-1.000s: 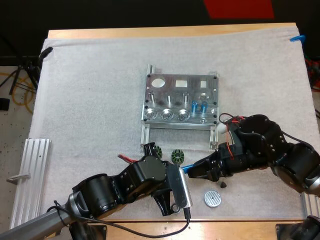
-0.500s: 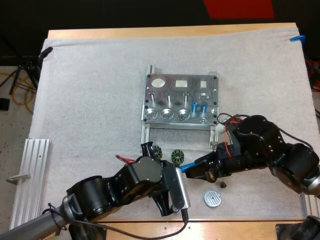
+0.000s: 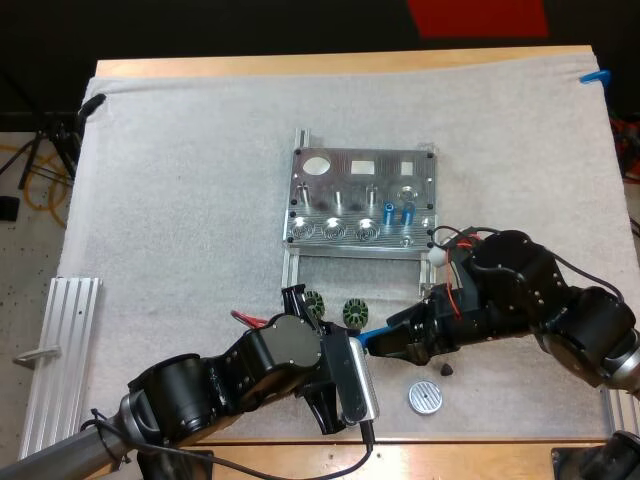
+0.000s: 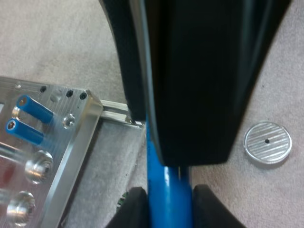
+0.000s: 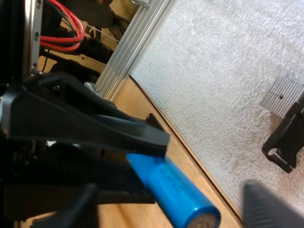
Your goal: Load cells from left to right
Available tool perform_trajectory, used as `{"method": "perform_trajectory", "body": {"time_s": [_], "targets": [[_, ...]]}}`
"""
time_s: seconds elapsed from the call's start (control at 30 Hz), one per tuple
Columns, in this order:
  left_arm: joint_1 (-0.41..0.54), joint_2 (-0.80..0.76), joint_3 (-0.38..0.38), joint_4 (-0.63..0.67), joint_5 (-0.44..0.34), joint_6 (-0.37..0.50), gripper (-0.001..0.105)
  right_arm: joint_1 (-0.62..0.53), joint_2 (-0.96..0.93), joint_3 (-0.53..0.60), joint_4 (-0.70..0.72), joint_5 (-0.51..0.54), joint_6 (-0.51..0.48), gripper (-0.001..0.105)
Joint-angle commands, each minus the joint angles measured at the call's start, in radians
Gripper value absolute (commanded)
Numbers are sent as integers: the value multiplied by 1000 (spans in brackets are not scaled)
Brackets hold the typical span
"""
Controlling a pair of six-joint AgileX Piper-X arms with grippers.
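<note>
Left end effector (image 4: 166, 211) clamped on blue cell (image 3: 372, 336), over mat (image 3: 180, 200) near fixture (image 3: 350, 190). Right end effector (image 3: 392, 344) at cell's other end, state: cannot tell. 2 loaded cells (image 3: 408, 212) stand in fixture.

left gripper (image 4: 167, 211) clamped on blue cell (image 5: 175, 190), right gripper (image 3: 385, 342) nose-to-nose with it, fingers (image 5: 268, 202) apart, both by mat (image 3: 200, 200) near edge
</note>
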Motion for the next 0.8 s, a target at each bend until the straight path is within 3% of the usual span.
{"method": "perform_trajectory", "body": {"time_s": [0.0,0.27,0.43,0.67,0.77], "targets": [[-2,-7,-8,-21,0,1,0,0,0,-3,-11,-7,-14,45],[-2,-7,-8,-29,0,1,0,0,0,-3,-11,-7,-14,23],[-2,-7,-8,-29,0,1,0,0,0,-3,-11,-7,-14,2],[-2,-7,-8,-29,0,4,1,0,0,-3,-13,-7,-14,0],[-2,-7,-8,-29,0,4,12,0,0,-3,-23,-7,-14,0]]}}
